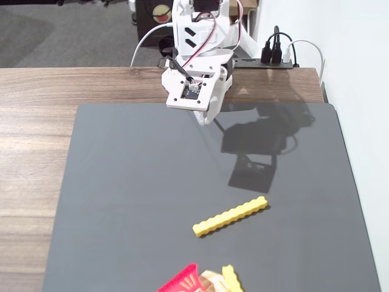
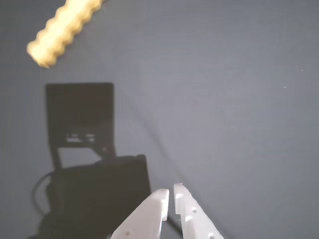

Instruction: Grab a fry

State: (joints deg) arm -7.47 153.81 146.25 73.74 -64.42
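Yellow ridged plastic fry (image 1: 230, 216) lies flat on dark grey mat (image 1: 134, 201) atop wooden desk (image 1: 36, 115); white gripper (image 2: 171, 195) w/ jaws nearly closed, empty, well apart.

I cannot read any words, numbers or brand names in either view. The red carton (image 1: 181, 281) at the bottom edge of the fixed view is cut off, and I see no letters on the part that shows.
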